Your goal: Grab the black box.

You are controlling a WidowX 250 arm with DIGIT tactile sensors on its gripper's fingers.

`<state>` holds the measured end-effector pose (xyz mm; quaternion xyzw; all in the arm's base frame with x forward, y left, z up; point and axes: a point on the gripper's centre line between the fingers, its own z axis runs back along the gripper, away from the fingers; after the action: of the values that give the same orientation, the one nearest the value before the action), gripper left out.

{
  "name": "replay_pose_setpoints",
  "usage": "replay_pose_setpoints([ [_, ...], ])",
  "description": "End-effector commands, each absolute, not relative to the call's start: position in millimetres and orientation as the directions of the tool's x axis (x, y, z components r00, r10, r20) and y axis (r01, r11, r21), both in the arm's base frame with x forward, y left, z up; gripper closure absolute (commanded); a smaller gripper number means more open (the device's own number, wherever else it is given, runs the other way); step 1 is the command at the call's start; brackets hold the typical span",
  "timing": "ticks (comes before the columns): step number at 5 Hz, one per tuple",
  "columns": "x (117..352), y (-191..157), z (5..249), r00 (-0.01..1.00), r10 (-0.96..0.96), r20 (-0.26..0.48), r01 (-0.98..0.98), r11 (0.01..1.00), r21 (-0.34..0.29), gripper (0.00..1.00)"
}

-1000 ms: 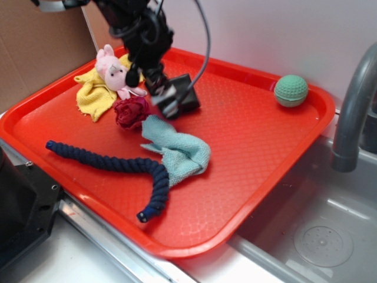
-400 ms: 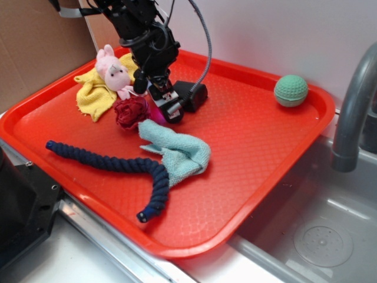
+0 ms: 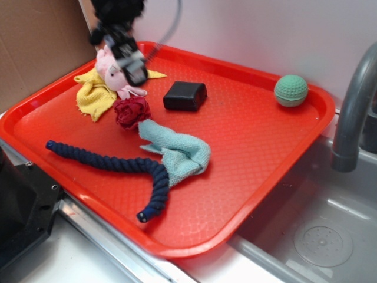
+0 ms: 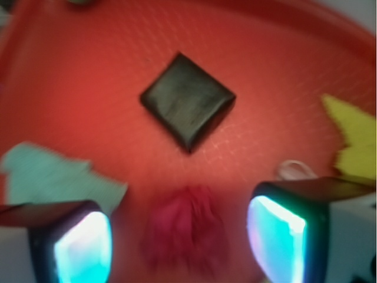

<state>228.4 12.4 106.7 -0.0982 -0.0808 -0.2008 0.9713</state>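
The black box (image 3: 185, 96) lies flat on the red tray (image 3: 265, 147), free and untouched; in the wrist view it (image 4: 188, 100) shows as a dark diamond ahead of the fingers. My gripper (image 3: 126, 59) is blurred, raised above the tray's back left, over the pink plush pig (image 3: 115, 73), well to the left of the box. In the wrist view my gripper (image 4: 179, 242) is open and empty, with its glowing pads (image 4: 277, 239) wide apart, above the dark red cloth flower (image 4: 185, 227).
On the tray: yellow cloth (image 3: 97, 91), dark red cloth flower (image 3: 131, 112), light blue cloth (image 3: 179, 147), navy braided rope (image 3: 118, 165), green ball (image 3: 291, 90) at the back right. A grey faucet (image 3: 353, 112) and a sink (image 3: 318, 236) lie to the right. Cardboard (image 3: 35, 47) stands at the left.
My gripper has risen and moved back left, away from the black box. The box has shifted and now lies fully uncovered, clear of the gripper.
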Motion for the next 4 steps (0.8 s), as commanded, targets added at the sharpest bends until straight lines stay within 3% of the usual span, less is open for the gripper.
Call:
replay_pose_setpoints([
  [1,279.3,7.8,111.3,0.707,-0.687,0.17,0.703,0.708,-0.064,0.0],
  [2,288.4,0.6,87.7,0.643,-0.732,0.226,0.748,0.664,0.021,0.0],
  [3,287.3,-15.0,55.1,0.614,-0.762,0.207,0.775,0.631,0.023,0.0],
  [4,273.0,-24.6,31.3,0.61,-0.777,0.159,0.778,0.624,0.065,0.0],
])
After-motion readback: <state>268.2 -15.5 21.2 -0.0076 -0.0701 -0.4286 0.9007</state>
